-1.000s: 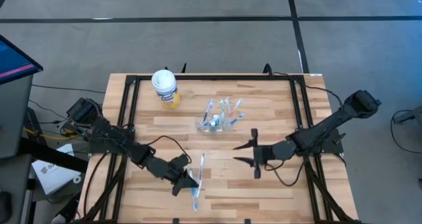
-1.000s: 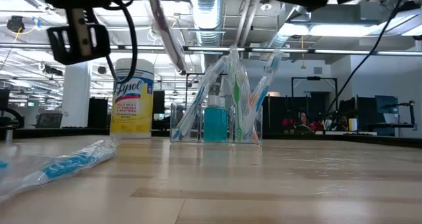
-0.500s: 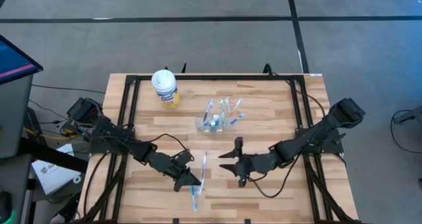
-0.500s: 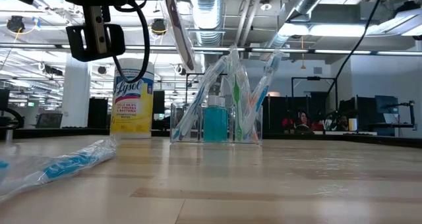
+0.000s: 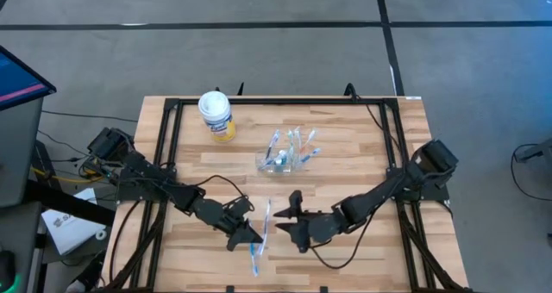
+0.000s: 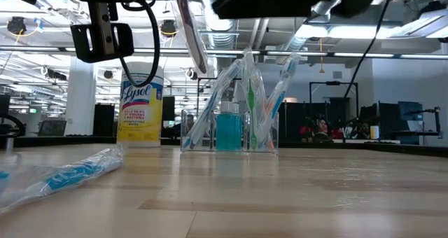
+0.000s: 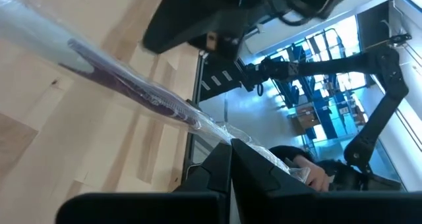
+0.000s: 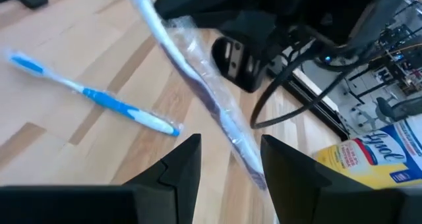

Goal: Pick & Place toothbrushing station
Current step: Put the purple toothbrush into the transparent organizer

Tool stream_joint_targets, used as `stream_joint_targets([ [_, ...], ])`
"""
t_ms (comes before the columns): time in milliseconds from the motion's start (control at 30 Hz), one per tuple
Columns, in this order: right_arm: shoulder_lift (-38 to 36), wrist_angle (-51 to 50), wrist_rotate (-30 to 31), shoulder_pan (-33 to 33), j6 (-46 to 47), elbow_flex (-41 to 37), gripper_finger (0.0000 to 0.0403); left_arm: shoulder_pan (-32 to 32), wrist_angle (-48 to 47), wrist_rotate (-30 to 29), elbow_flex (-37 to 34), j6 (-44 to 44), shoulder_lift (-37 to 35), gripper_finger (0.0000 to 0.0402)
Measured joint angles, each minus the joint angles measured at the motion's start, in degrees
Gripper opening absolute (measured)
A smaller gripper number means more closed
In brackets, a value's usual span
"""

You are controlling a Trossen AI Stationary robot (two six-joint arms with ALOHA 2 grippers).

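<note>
Toothbrushing station job looks partly done, by my read: desk (image 5: 362, 241) carries the clear cup (image 5: 283, 161) already stocked w/ several brushes and a teal tube standing up in it, well beyond both pincers toward the far edge, and a white wipes tub (image 5: 216, 115) further off to the side, not part of the job. Left pincer (image 5: 250, 234) is pinching a wrapped toothbrush (image 5: 264, 217), lifted off the desk and angled, handle end clamped btw the fingers as the left wrist view shows. Right pincer (image 5: 289, 221) is part open, just beside that wrapped brush on its far side from the left pincer, jaws straddling it in the right wrist view but not touching yet; prob. a handover or regrip setting up. One more blue-and-white toothbrush (image 5: 254, 260) lies flat on the desk, just near-side of the left pincer. So left to do, I'd say: get the held brush into the cup, then the loose one.
</note>
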Motion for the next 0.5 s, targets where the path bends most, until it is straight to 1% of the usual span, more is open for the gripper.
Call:
stream_joint_targets([
  [267, 4.3, -1.2, 0.2, 0.0, -2.0, 4.3, 0.0147, 0.0, 0.2, 0.0, 0.0, 0.0, 0.0, 0.0],
  [500, 5.3, -1.3, 0.3, -0.1, -3.1, 6.0, 0.0147, 0.0, 0.3, 0.1, 0.0, 0.0, 0.0, 0.0],
])
